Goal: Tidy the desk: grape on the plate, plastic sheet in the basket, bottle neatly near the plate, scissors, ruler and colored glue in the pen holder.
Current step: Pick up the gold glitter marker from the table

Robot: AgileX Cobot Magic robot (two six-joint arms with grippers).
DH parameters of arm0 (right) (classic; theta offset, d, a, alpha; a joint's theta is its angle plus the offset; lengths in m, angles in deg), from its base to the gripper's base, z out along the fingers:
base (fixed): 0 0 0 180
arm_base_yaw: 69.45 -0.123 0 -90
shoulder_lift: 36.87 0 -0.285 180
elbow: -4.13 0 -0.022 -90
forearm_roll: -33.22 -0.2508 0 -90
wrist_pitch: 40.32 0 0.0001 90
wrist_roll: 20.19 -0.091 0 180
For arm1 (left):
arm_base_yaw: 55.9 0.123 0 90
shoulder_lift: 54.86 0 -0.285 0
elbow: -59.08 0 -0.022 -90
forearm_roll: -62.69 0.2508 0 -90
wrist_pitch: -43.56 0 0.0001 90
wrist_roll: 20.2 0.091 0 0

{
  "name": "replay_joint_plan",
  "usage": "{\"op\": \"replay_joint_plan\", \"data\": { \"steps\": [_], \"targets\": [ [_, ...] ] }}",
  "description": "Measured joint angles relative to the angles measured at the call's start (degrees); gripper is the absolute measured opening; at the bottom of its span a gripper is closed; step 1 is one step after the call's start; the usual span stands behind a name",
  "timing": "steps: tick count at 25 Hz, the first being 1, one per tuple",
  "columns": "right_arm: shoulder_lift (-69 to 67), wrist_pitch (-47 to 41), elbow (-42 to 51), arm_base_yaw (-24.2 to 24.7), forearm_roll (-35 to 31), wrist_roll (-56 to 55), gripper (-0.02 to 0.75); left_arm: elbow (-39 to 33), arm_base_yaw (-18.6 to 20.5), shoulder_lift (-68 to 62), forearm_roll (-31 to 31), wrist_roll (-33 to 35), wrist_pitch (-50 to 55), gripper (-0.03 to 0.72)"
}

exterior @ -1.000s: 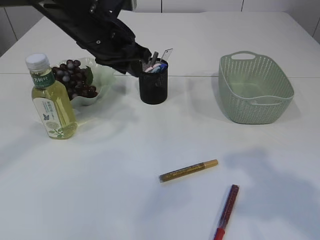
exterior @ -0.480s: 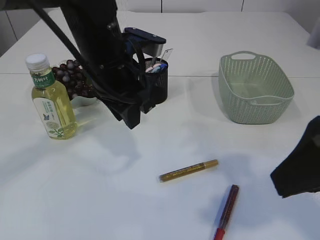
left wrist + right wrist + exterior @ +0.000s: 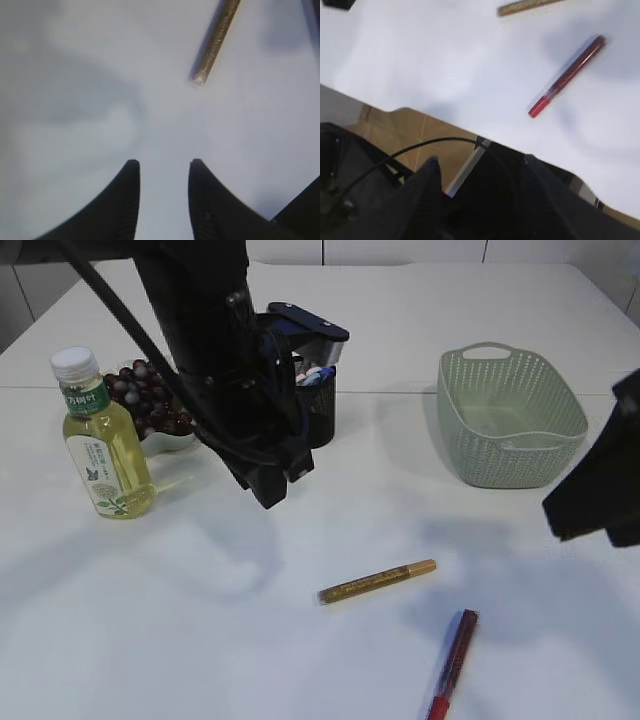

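Two colored glue pens lie on the white table: a gold one (image 3: pixel 378 581) (image 3: pixel 215 40) and a red one (image 3: pixel 452 665) (image 3: pixel 567 75). My left gripper (image 3: pixel 270 485) (image 3: pixel 164 162) hangs open and empty, above the table and short of the gold pen. My right gripper (image 3: pixel 480 162) is open and empty over the table's front edge; its arm (image 3: pixel 600 480) shows at the right. The bottle (image 3: pixel 100 440) stands upright beside the plate (image 3: pixel 185 440) holding the grape bunch (image 3: pixel 150 400). The black pen holder (image 3: pixel 318 410) holds several items; scissors and ruler are hidden behind my left arm. The plastic sheet is out of view.
The green basket (image 3: pixel 510 420) stands at the back right. My left arm covers part of the pen holder and plate. The right wrist view shows the table's front edge (image 3: pixel 445 115), with floor and cables beyond it.
My left arm has swung away from the pen holder, forward and down over the table. My right arm has come into view at the right edge and moved upward.
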Motion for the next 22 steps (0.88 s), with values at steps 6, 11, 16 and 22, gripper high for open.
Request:
{"op": "replay_joint_plan", "data": {
  "steps": [6, 11, 16, 22],
  "targets": [
    [-2.69, 0.00, -2.84, 8.60, 6.09, 0.01, 0.405, 0.11, -0.75, -3.00, -2.45, 5.23, -2.13, 0.244],
    [-6.82, 0.00, -2.93, 10.45, 11.53, 0.01, 0.405, 0.97, -2.16, -6.89, -2.55, 7.25, -3.95, 0.244],
    [-11.25, 0.11, -2.93, 10.56, 12.59, 0.01, 0.405, 7.03, -3.68, -11.36, -1.52, 7.75, -3.90, 0.245],
    [-12.02, 0.20, -2.93, 10.56, 12.74, 0.50, 0.405, 18.09, -5.83, -21.04, -0.78, 8.83, 0.00, 0.244]
  ]
}}
